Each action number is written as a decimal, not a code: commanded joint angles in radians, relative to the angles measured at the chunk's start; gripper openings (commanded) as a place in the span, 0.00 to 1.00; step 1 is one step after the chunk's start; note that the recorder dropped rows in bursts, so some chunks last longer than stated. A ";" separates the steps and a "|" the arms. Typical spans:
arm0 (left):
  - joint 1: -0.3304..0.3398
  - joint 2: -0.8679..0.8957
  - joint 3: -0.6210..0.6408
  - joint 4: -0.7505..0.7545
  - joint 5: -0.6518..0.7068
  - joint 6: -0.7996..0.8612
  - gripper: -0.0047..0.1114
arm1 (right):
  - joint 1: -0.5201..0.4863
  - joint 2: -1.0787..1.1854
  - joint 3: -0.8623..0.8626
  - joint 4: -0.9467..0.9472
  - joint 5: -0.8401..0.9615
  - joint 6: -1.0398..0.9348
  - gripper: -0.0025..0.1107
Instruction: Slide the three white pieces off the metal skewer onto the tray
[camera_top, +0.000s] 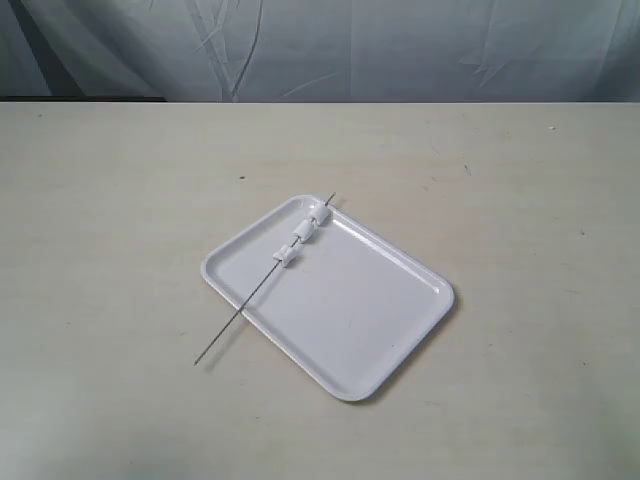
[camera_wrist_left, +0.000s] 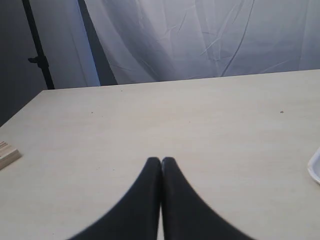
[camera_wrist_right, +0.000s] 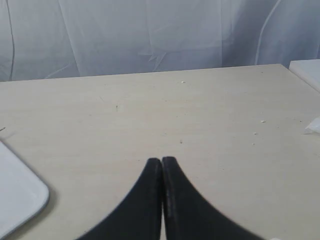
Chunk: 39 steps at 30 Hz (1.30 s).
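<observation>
Across the glossy white rectangular tray (camera_top: 370, 320) lies a thin grey metal skewer (camera_top: 235, 314) threading three white pieces (camera_top: 303, 235). Left gripper (camera_wrist_left: 161, 161) and right gripper (camera_wrist_right: 162, 161) sit pinched together (both empty).

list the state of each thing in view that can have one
tray: flat on the table, no loose pieces on it
metal skewer: lying across the tray's rim, one end out on the table
three white pieces: all threaded on the metal skewer, over the tray
left gripper: shut, empty
right gripper: shut, empty

White pieces (camera_top: 303, 235) on skewer (camera_top: 225, 327) across tray (camera_top: 360, 320)
</observation>
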 joint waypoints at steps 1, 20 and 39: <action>-0.003 -0.005 0.003 0.000 -0.013 -0.003 0.04 | -0.006 -0.007 0.001 -0.005 -0.006 0.000 0.02; -0.003 -0.005 0.003 0.000 -0.015 -0.003 0.04 | -0.006 -0.007 0.001 -0.005 -0.006 0.000 0.02; -0.003 -0.005 0.003 -0.374 -0.301 -0.011 0.04 | -0.006 -0.007 0.001 0.056 -0.235 0.000 0.02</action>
